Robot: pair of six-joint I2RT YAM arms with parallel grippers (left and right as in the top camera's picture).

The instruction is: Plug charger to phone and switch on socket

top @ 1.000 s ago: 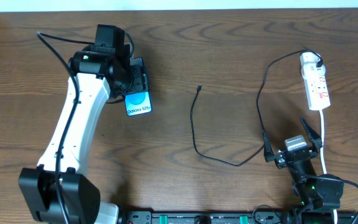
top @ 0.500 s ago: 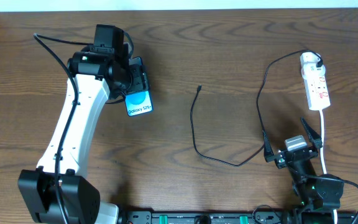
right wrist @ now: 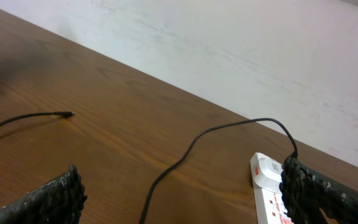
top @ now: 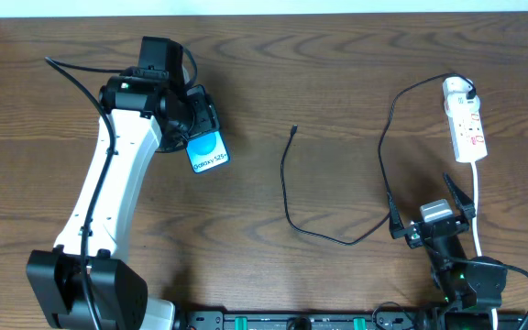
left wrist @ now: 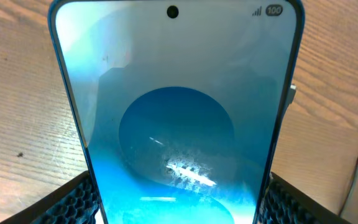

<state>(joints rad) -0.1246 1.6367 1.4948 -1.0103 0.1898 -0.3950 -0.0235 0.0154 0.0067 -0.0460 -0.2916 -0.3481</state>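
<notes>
One phone at the table's left, its upper half hidden beneath the left gripper, which is clamped on its edges. One charger trails mid-table to one socket at the right. The right gripper is spread wide.

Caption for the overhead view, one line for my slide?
Left tool holds the phone; charger lies loose mid-table, plugged into the socket; right tool open.

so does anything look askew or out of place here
Only the phone, which sits at a slant to the edges of the table, between the fingers of the left gripper. The charger has its tip lying loose, plugged into nothing. No damage or spills show.
</notes>
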